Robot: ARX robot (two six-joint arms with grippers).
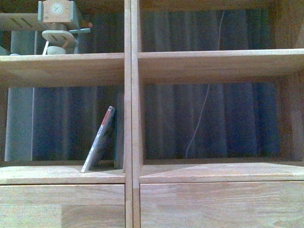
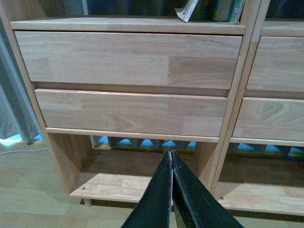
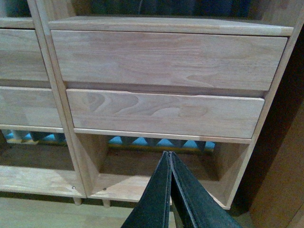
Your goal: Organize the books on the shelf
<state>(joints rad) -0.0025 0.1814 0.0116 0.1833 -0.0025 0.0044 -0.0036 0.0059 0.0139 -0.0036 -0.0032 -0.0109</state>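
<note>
The light-wood shelf (image 1: 132,114) fills the front view. In its left middle compartment a thin white paperback with a red-white spine (image 1: 99,140) leans to the right. A thin dark teal book (image 1: 119,133) stands upright against the central divider. The bottom ends of both books show at the upper edge of the left wrist view: paperback (image 2: 187,10), teal book (image 2: 236,10). My left gripper (image 2: 170,154) is shut and empty, low before the left drawers (image 2: 128,59). My right gripper (image 3: 167,154) is shut and empty, low before the right drawers (image 3: 166,59). Neither gripper shows in the front view.
A wooden clock-faced toy (image 1: 58,23) stands in the upper left compartment. A curtain and a thin cord (image 1: 202,109) hang behind the open back. A darker brown cabinet (image 3: 285,161) stands right of the shelf. The open bottom compartments sit just above the wood floor (image 2: 28,190).
</note>
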